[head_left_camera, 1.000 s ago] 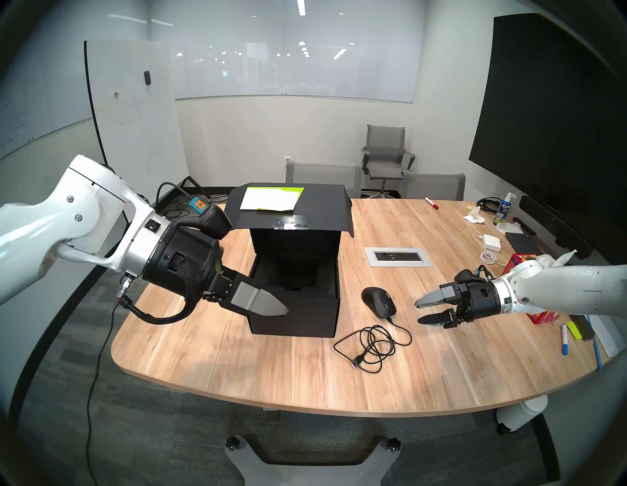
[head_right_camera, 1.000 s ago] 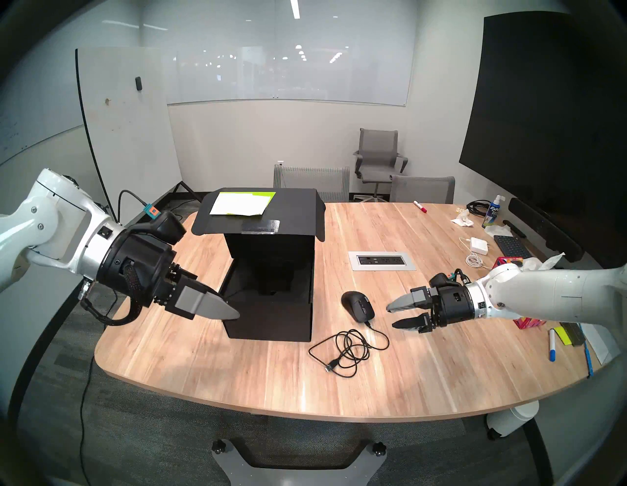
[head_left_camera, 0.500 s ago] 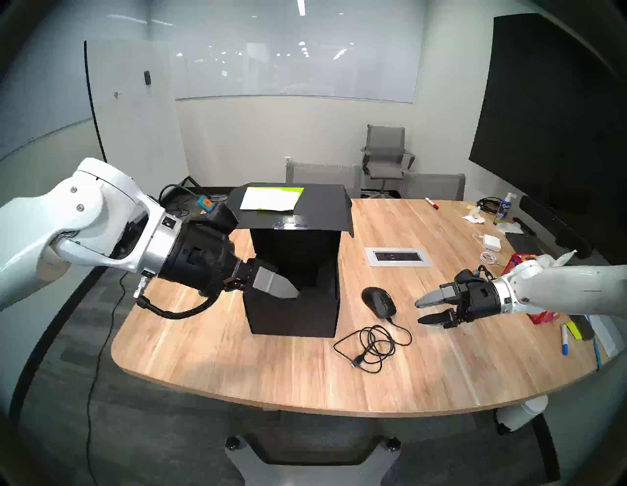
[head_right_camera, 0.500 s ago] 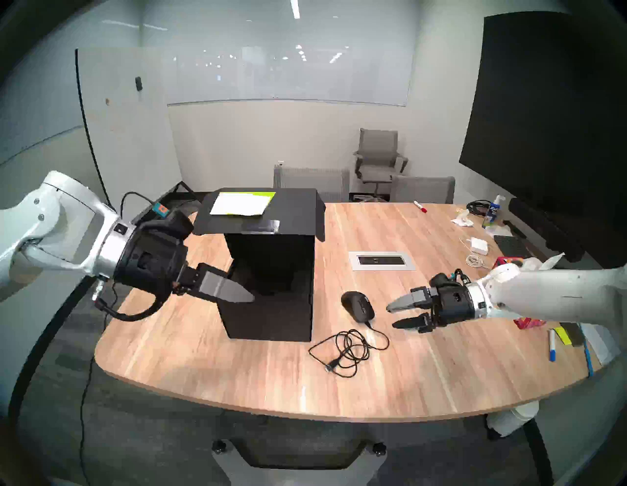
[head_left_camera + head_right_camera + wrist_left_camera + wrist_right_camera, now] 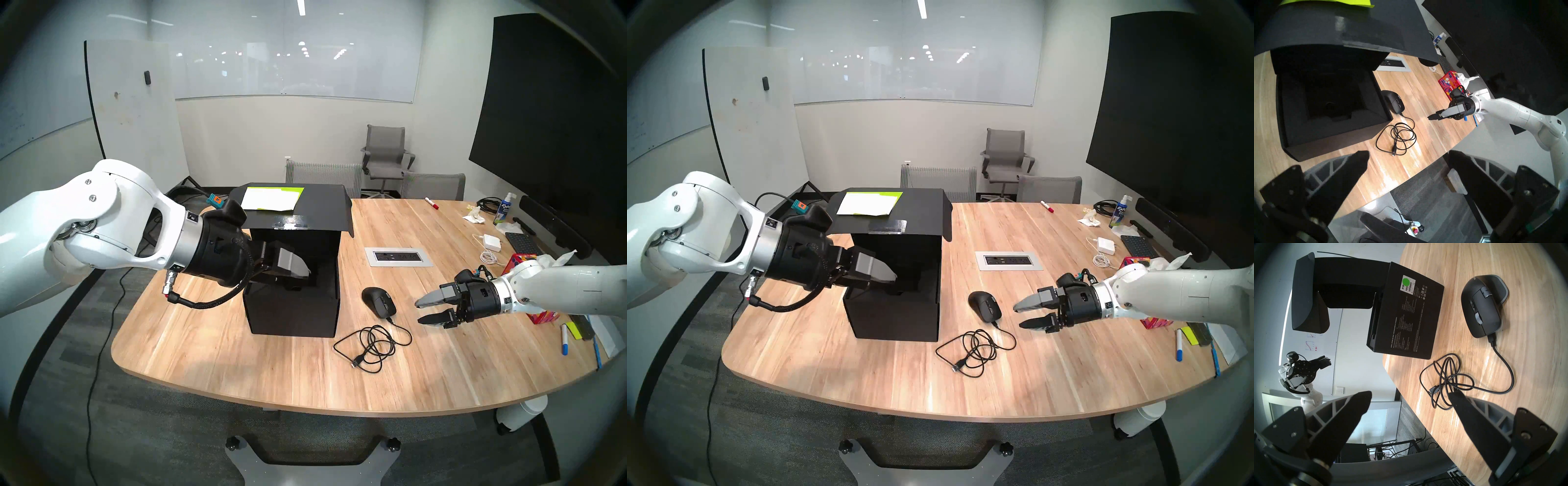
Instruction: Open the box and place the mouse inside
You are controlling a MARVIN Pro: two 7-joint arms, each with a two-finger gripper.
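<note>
On a wooden table (image 5: 271, 373) in a whiteboard-walled meeting room: box (image 5: 291, 312) open, lid up. Mouse (image 5: 379, 301) lies just right of it, cable (image 5: 371, 344) coiled nearby. Left gripper (image 5: 295, 271) over the box, right gripper (image 5: 422, 310) beside the mouse; both spread, empty.

The box (image 5: 291, 314) stands open on the desk (image 5: 271, 366), lid raised. The left gripper (image 5: 300, 276) reaches over its opening. The mouse (image 5: 379, 301) lies between box and open-jawed right gripper (image 5: 420, 311).
</note>
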